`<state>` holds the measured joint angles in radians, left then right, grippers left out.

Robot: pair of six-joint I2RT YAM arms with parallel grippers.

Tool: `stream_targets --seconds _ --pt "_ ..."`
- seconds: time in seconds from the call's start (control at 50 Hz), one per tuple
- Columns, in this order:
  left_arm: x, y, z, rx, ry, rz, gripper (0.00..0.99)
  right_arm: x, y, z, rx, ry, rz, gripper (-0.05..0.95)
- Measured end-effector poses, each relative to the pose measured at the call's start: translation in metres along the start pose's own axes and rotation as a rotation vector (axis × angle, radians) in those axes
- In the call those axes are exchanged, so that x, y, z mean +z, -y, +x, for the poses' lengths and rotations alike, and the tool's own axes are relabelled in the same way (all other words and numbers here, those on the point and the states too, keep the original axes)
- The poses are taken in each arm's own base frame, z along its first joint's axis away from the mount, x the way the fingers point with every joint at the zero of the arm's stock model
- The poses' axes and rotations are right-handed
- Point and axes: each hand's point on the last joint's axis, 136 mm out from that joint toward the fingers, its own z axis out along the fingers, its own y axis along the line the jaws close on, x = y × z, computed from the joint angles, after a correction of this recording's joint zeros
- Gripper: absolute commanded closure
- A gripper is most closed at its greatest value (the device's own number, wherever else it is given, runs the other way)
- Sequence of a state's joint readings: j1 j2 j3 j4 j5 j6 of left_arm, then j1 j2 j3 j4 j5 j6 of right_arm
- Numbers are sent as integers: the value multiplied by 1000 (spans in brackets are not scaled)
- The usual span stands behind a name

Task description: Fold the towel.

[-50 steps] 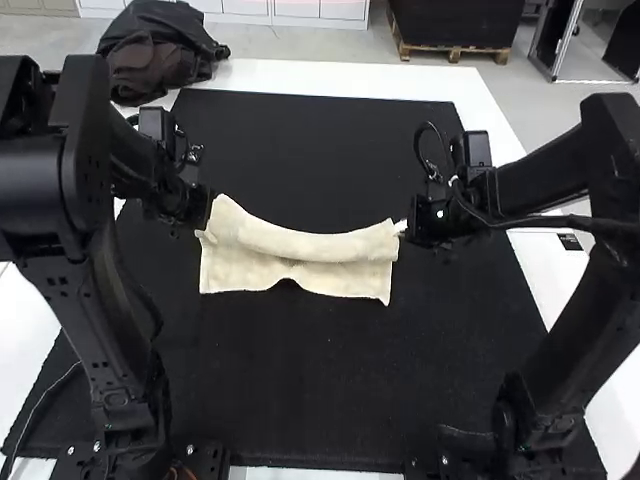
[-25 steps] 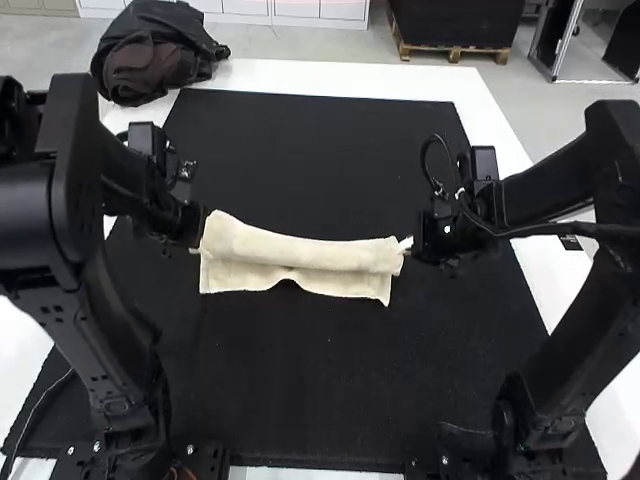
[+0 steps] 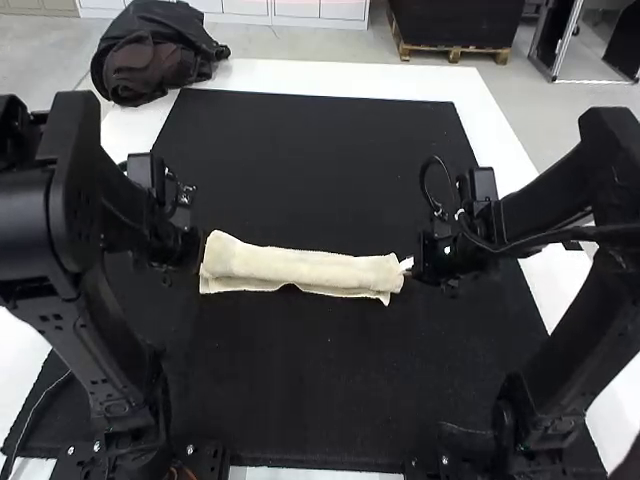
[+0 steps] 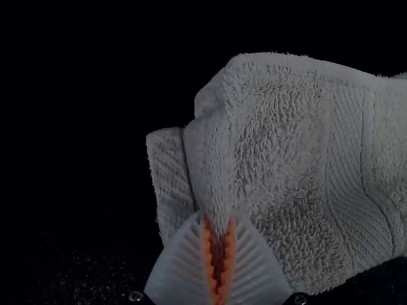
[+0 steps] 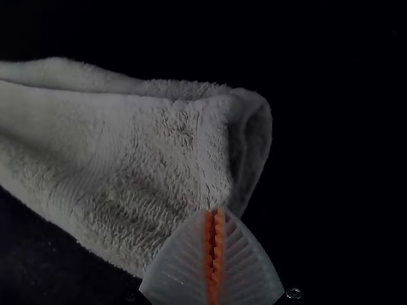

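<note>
Towel (image 3: 300,266) looks soft, light, floppy; left gripper (image 4: 218,218), right gripper (image 5: 215,211) pinch its opposite ends, likely best holds.

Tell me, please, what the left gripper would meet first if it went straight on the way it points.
Most likely the towel, whose end the left gripper holds between its fingers; the black mat probably comes next, though depth is unclear.
</note>
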<state>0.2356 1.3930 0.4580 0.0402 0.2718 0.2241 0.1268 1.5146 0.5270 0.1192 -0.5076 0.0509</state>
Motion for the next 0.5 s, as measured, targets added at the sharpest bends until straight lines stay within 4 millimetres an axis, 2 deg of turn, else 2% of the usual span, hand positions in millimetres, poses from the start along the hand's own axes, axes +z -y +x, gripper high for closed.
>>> stream_targets --seconds 0.06,0.12,0.18,0.2,0.22,0.26,0.34,0.5 --pt "1 1 5 2 -1 -2 743 3 3 2 -1 -2 4 820" --pt "2 1 12 4 -13 -9 498 6 6 3 3 -7 16 621" --pt "2 0 20 8 -29 -21 348 9 11 7 5 -18 34 456" --pt "2 0 23 8 -33 -26 269 9 13 8 7 -21 43 390" --pt "3 0 25 9 -37 -30 134 10 16 9 8 -23 52 310" --pt "3 0 29 15 -42 -34 26 11 18 10 7 -24 64 251" --pt "3 -1 34 14 -53 -46 26 12 21 10 2 -22 78 120" --pt "2 -5 34 16 -54 -62 26 11 22 9 0 -20 85 44"
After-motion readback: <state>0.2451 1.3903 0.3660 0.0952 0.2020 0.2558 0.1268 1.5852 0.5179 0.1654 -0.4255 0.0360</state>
